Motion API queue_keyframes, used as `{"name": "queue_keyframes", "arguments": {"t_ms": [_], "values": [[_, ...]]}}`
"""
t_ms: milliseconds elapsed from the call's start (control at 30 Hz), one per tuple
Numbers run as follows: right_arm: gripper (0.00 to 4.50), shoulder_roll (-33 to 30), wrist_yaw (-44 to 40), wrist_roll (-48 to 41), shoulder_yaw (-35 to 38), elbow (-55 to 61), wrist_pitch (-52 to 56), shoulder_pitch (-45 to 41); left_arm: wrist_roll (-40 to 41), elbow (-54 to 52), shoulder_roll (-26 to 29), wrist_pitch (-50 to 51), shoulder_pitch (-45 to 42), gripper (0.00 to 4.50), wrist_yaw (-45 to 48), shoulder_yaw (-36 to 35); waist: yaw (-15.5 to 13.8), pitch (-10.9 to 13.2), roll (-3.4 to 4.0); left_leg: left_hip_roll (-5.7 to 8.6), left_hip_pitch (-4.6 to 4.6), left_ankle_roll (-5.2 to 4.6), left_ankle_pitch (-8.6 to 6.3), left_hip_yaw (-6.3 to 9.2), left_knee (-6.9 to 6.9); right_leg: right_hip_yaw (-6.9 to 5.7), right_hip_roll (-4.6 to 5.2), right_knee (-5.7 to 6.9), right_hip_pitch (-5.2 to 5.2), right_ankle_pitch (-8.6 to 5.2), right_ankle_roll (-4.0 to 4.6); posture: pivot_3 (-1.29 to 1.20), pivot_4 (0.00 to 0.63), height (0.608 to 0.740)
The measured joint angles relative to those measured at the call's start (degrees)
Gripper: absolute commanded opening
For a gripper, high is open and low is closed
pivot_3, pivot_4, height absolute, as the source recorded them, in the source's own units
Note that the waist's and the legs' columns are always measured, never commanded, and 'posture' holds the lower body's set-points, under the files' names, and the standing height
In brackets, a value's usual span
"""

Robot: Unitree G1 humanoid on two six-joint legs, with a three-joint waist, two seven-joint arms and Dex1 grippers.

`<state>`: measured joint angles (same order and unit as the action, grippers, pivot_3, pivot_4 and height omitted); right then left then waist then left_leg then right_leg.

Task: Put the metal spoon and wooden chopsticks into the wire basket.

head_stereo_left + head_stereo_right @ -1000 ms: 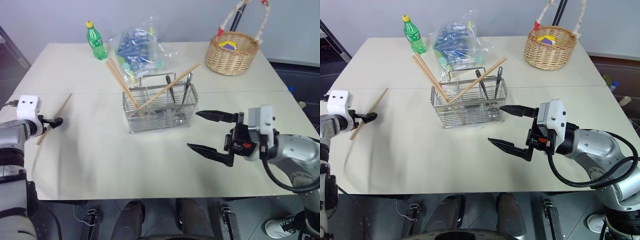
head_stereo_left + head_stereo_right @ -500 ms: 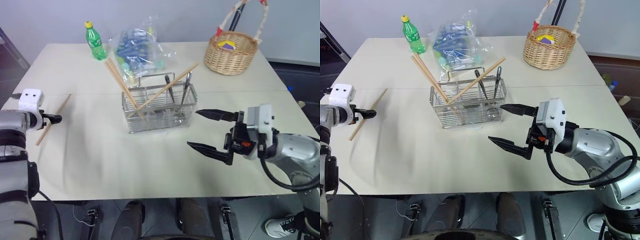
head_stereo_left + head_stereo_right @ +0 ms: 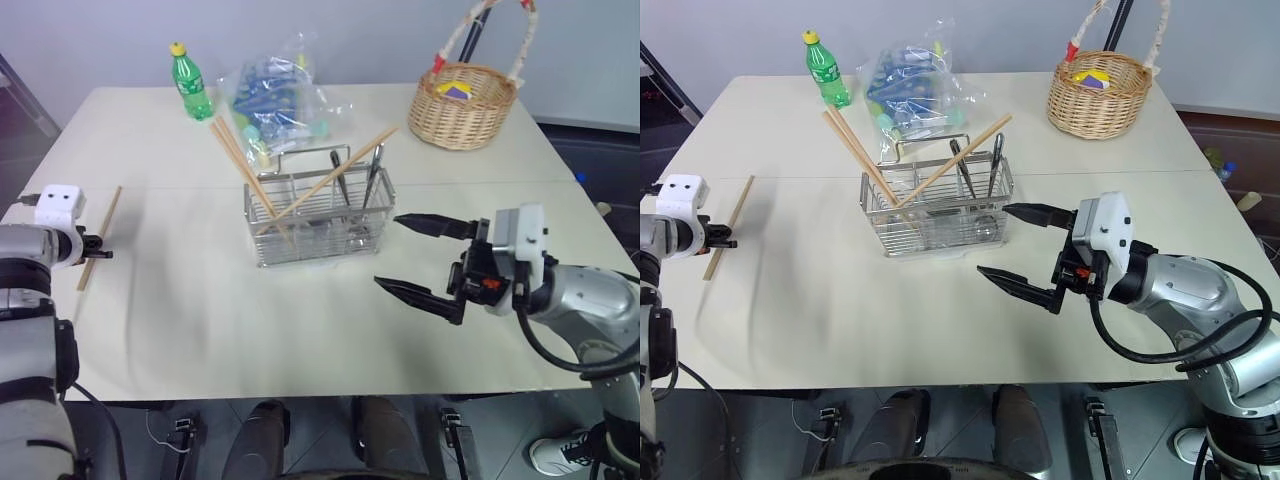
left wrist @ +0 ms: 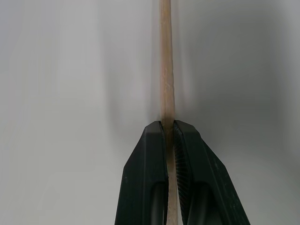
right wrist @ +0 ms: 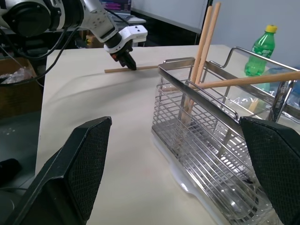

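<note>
Left pincer: the left pincer (image 3: pixel 103 254) was clenched on a single chopstick (image 3: pixel 99 236), its two black fingers (image 4: pixel 145 183) pressed flat against either side of the stick; it sat at about 9 o'clock on the table (image 3: pixel 200 330), near that edge.
Held chopstick: it ran from the fingers toward 12 o'clock and a shorter end stuck out toward 6 o'clock; whether it rested on the table or was lifted off it could not be told.
Right pincer: the right pincer (image 3: pixel 413 262) was released, jaws spread wide with nothing between them, hovering at about 4 o'clock on the table, its tips pointing toward the wire basket (image 3: pixel 318 216) and just short of it.
Wire basket: it stood upright near the table's centre.
Chopsticks in basket: several wooden chopsticks (image 3: pixel 240 164) leaned out of the basket toward 11 o'clock, and one more (image 3: pixel 340 176) lay slanted across it, its tip toward 1 o'clock.
Spoon: dark, slim utensil handles (image 3: pixel 373 168) stood in the basket's 3 o'clock end; which one was the metal spoon could not be told.
Far side: a green bottle (image 3: pixel 190 82) at 11 o'clock, a clear plastic bag (image 3: pixel 275 98) at 12 o'clock just behind the basket, and a wicker basket (image 3: pixel 464 104) at 2 o'clock.
</note>
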<state>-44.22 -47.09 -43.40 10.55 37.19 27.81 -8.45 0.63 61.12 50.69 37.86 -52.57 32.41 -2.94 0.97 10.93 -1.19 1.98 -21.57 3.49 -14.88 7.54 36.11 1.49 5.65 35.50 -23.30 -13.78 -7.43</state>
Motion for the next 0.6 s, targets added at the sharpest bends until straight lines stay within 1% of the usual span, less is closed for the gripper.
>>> {"name": "queue_keyframes", "arguments": {"t_ms": [100, 200, 300, 367, 400, 500, 600], "values": [[4.50, 0.00, -0.03, 0.08, 0.00, -0.37, 0.00, -0.03, 0.36, -0.12, -0.10, -0.67, 0.12, 0.03, -0.69, -0.88, -0.04, 0.00, 0.00, 0.00, -0.01, 0.00, 0.00, 0.00, 0.00, 0.00, 0.00, 0.01, 0.00, 0.00, 0.00, 0.00, 0.150, 0.740], [4.50, 0.00, -0.09, 0.13, 0.00, -0.39, 0.00, -0.12, 3.13, -2.00, -0.56, -4.72, 0.07, 0.03, -1.75, -5.25, -0.14, 0.01, -0.03, 0.00, -0.04, 0.00, 0.00, 0.01, 0.02, 0.00, 0.01, 0.01, -0.02, 0.00, 0.00, 0.00, 0.150, 0.740], [4.50, 0.10, -0.09, 0.17, -0.02, -0.41, 0.00, -0.16, 8.16, -8.26, -2.43, -12.26, -0.31, 0.03, -1.20, -11.05, -0.42, 0.01, -0.11, 0.00, -0.17, 0.01, 0.01, 0.05, 0.08, -0.02, 0.02, -0.01, -0.08, 0.01, 0.00, 0.00, 0.150, 0.740], [4.50, 0.16, -0.04, 0.15, -0.02, -0.40, 0.00, -0.14, 10.84, -11.39, -2.87, -13.09, -1.78, 0.03, -0.35, -13.21, -0.31, 0.00, -0.14, 0.01, -0.25, 0.01, 0.01, 0.05, 0.11, -0.02, 0.03, -0.03, -0.13, 0.02, -0.01, 0.00, 0.150, 0.740], [4.50, 0.20, 0.12, 0.14, 0.06, -0.29, 0.00, 0.30, 13.60, -15.30, -3.80, -13.00, -1.87, 0.03, 1.22, -15.22, -0.24, -0.01, -0.14, 0.03, -0.24, 0.01, 0.01, 0.04, 0.10, -0.02, 0.05, -0.02, -0.13, 0.02, -0.01, 0.00, 0.150, 0.740], [4.50, 0.55, 0.68, 0.13, -0.01, 0.13, 0.00, 1.33, 22.64, -28.07, -7.96, -10.86, -1.91, 0.03, 7.30, -18.37, -0.27, 0.00, -0.14, 0.02, -0.32, 0.02, 0.01, 0.06, 0.13, -0.02, 0.05, -0.03, -0.15, 0.02, -0.01, 0.00, 0.150, 0.740], [4.50, 0.74, 1.39, 0.22, -0.04, 0.74, -0.03, 1.56, 33.96, -42.11, -9.80, -3.91, -0.81, 0.03, 13.82, -19.84, 0.38, 0.00, -0.13, 0.02, -0.30, 0.01, 0.01, 0.04, 0.12, -0.01, 0.05, 0.03, -0.21, 0.02, -0.01, 0.00, 0.150, 0.740]]}}
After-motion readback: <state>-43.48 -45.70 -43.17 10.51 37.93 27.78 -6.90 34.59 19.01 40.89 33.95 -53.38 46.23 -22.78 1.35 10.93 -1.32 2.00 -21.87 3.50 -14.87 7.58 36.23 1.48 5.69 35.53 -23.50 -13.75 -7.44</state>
